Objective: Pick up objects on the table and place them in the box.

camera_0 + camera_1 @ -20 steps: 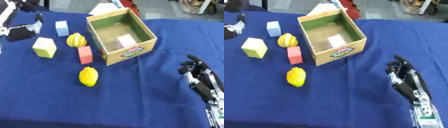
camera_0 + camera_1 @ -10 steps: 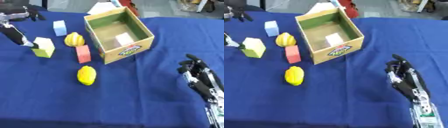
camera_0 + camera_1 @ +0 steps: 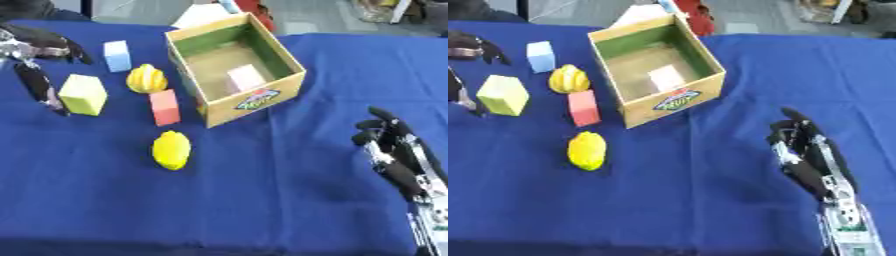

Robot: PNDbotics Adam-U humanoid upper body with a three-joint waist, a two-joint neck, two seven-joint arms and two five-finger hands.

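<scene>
While the left eye view is looking down on the blue-covered counter (image 3: pixel 262 200), the left robot hand (image 3: pixel 35 60) is reaching in from the upper left with its fingers spread wide and holding nothing. One long dark finger is hanging down just beside the left face of the yellow-green cube (image 3: pixel 83 94); whether it is touching the cube cannot be told. Behind the cube a light blue block (image 3: pixel 116 55) is standing, and to the right of that a yellow ridged toy croissant is sitting close against the left wall of the cardboard box (image 3: pixel 258 100). A red block (image 3: pixel 164 106) is lying just in front of the croissant, near the box's front corner, and a yellow lemon (image 3: pixel 171 149) is resting nearer the camera, apart from the rest. Inside the box a pale pink block (image 3: pixel 245 78) is lying on the floor toward the front right.

In the right eye view, the right robot hand (image 3: pixel 807 155) is resting idle near the lower right, fingers pointing up and relaxed, gripping nothing and well apart from the box. The left robot hand is showing only partly here, at the left edge beside the cube.
</scene>
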